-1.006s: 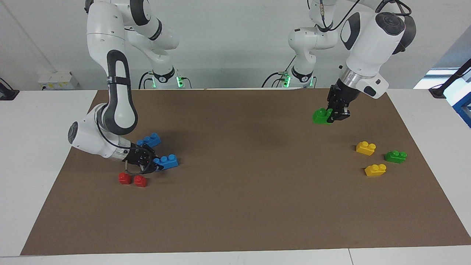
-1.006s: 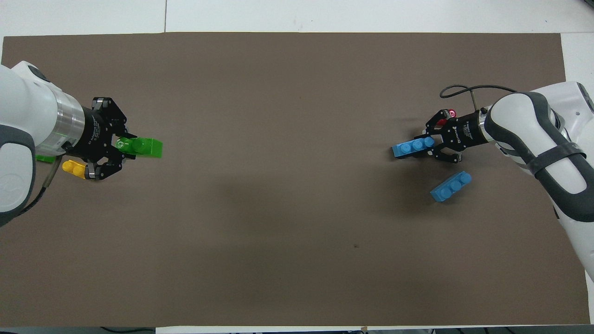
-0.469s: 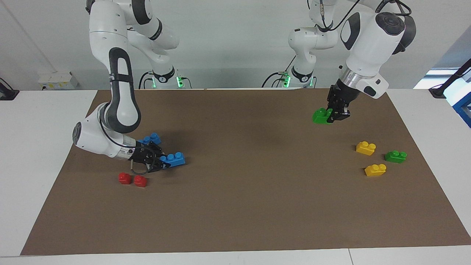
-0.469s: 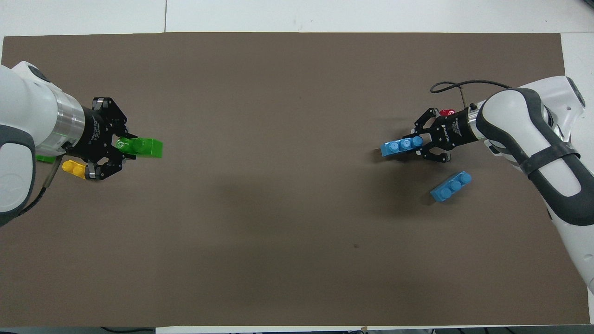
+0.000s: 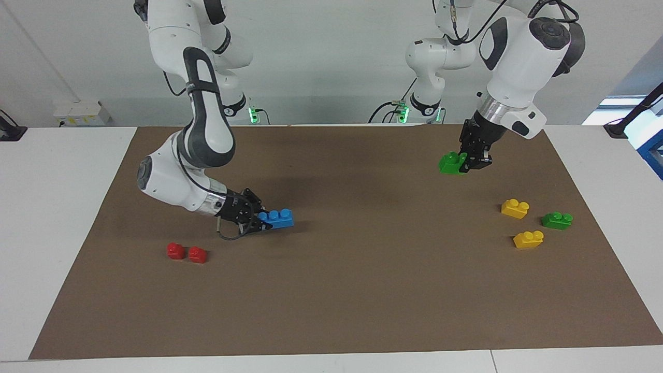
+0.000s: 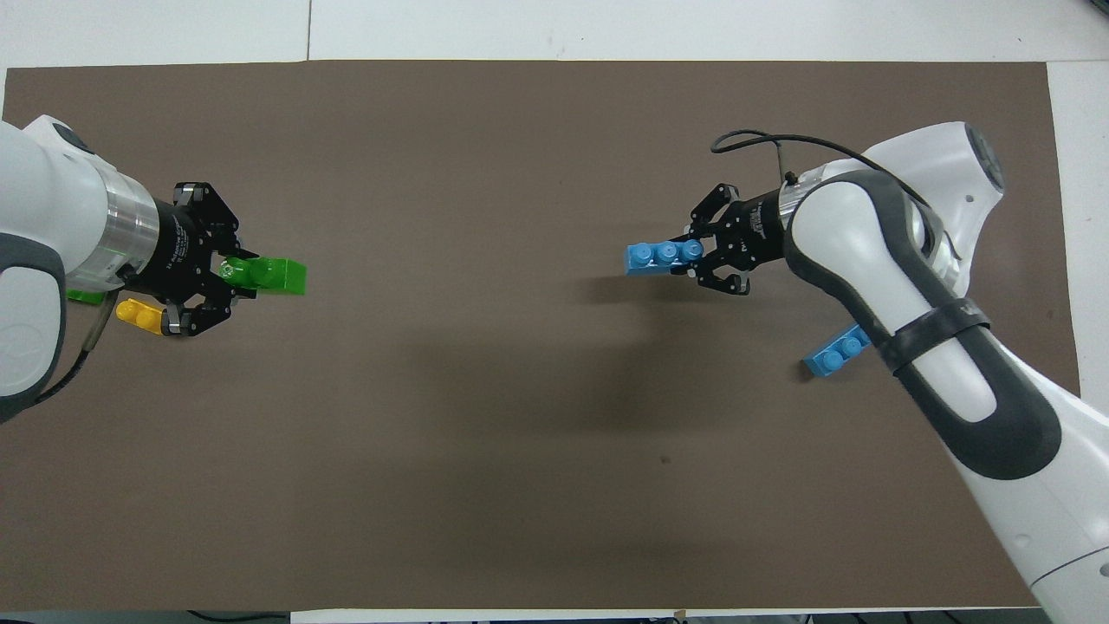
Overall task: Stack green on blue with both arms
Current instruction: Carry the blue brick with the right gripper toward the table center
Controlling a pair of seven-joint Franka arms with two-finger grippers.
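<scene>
My left gripper [image 5: 467, 162] is shut on the bright-green two-stud brick [image 5: 452, 163] and holds it above the mat at the left arm's end; the gripper [image 6: 232, 274] and brick [image 6: 275, 276] also show in the overhead view. My right gripper [image 5: 262, 220] is shut on one end of a light-blue three-stud brick [image 5: 277, 218] and holds it low over the mat, studs up; both show in the overhead view too, gripper [image 6: 696, 255] and brick [image 6: 658, 256]. The second blue brick [image 6: 833, 354] lies nearer the robots, partly under the right arm.
Two red bricks [image 5: 176, 251] [image 5: 197, 254] lie at the right arm's end. Two yellow bricks [image 5: 515, 207] [image 5: 528, 239] and a darker green brick [image 5: 557, 220] lie at the left arm's end. The brown mat [image 5: 362, 290] covers the table.
My right gripper has carried the blue brick away from the red bricks and the second blue brick, toward the middle of the mat. The left gripper with the green brick has stayed put.
</scene>
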